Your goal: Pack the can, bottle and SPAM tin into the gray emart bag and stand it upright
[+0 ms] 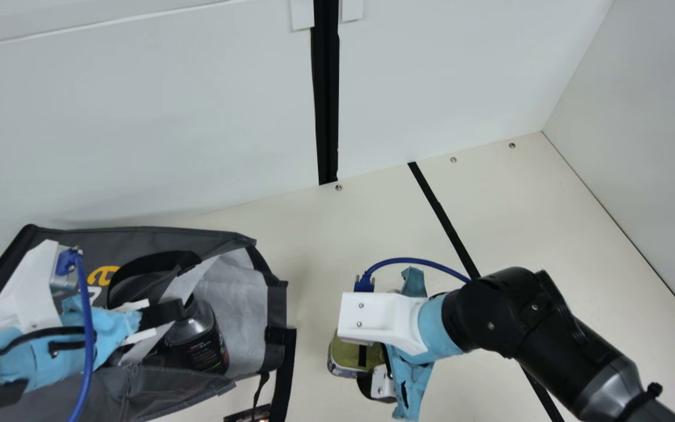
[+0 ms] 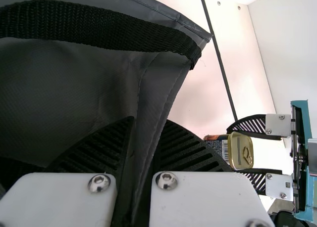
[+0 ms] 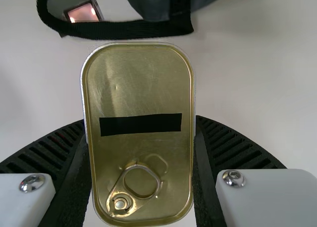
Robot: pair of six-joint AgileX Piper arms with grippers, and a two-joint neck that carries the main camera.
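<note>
The gray bag lies on its side at the left of the main view, its mouth facing right. My left gripper is over it, and in the left wrist view the left gripper is shut on a fold of the bag's fabric. The dark bottle lies inside, near the mouth. Right of the bag, my right gripper holds the SPAM tin low at the table. From the right wrist, the right gripper has its fingers against both long sides of the tin, pull-ring lid facing the camera.
A black strap hangs from the bag's mouth toward the tin. Beside it at the bottom edge lies a small dark object with a reddish glow. A black line crosses the table, and white walls stand behind and at the right.
</note>
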